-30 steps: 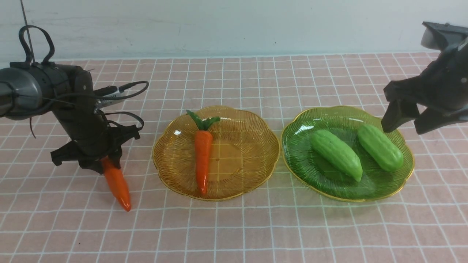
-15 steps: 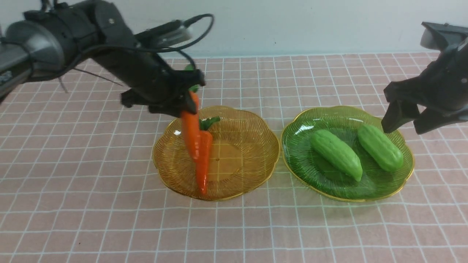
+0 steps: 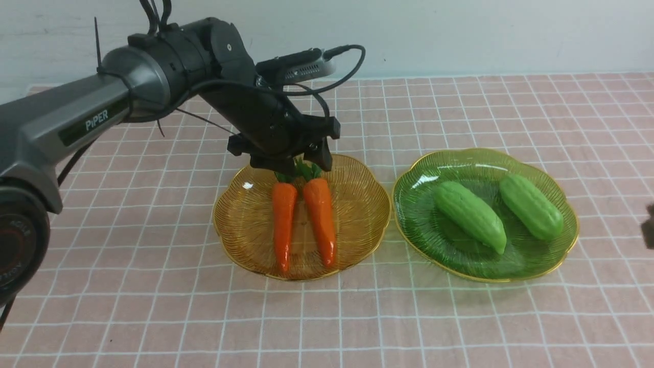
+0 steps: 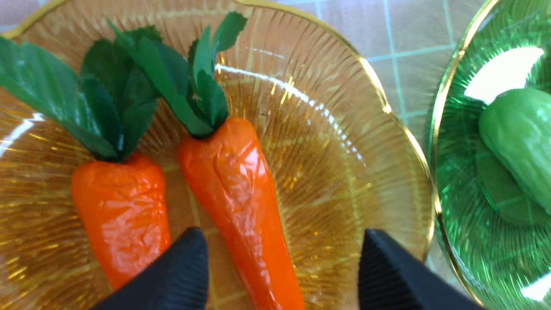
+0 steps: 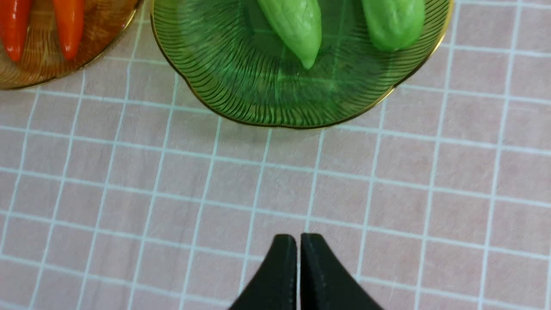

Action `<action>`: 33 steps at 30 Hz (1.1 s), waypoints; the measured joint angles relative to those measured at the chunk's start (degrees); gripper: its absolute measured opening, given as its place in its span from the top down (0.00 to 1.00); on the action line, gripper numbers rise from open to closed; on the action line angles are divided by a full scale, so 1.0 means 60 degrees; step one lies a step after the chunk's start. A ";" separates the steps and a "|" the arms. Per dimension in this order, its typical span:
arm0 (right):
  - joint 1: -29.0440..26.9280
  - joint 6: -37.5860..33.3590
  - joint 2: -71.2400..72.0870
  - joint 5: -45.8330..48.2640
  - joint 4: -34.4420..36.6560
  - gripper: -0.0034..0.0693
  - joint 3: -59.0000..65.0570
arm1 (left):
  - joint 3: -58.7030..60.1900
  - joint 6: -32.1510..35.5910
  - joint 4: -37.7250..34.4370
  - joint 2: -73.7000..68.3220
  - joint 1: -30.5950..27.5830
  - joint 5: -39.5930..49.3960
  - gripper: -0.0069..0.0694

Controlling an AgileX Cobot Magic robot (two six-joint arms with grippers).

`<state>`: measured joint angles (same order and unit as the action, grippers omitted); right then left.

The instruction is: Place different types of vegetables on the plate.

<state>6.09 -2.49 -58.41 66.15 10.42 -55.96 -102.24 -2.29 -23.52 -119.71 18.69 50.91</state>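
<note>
Two orange carrots with green tops lie side by side on the amber plate [image 3: 360, 204]: the left carrot [image 3: 283, 225] and the right carrot [image 3: 321, 220]. My left gripper [image 3: 291, 164] hovers over their leafy ends. In the left wrist view it [image 4: 282, 237] is open, its jaws either side of the right carrot [image 4: 234, 181] and not gripping it. Two light-green cucumbers [image 3: 470, 214] [image 3: 531, 205] lie on the green plate [image 3: 424, 220]. My right gripper [image 5: 298, 237] is shut and empty above the cloth, nearer me than the green plate [image 5: 241, 73].
A pink checked cloth [image 3: 153, 306] covers the table. The two plates stand close together, rims almost touching. A dark bit of the right arm [image 3: 649, 232] shows at the right edge of the front view. A pale wall runs along the back.
My left gripper carried the second carrot from the cloth at the left to the amber plate and let it go beside the first. My right arm drew back from the green plate.
</note>
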 joint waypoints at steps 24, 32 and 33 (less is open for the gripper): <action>0.0000 -0.3395 0.5465 -0.9482 0.2999 0.97 0.5939 | -0.0501 0.0988 0.0009 0.0114 0.0000 0.1352 0.91; 0.0000 -0.3397 0.5675 -0.9504 0.2927 0.97 0.6089 | -0.0727 0.1293 0.0235 0.0969 0.0000 0.2450 0.91; 0.0000 -0.3397 0.5896 -0.9504 0.2728 0.97 0.6241 | -0.0760 0.1315 0.0362 0.1353 0.0000 0.2703 0.91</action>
<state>6.09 -22.88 -23.04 9.12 26.79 -18.51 -106.80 5.60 -21.35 -111.60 18.69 67.13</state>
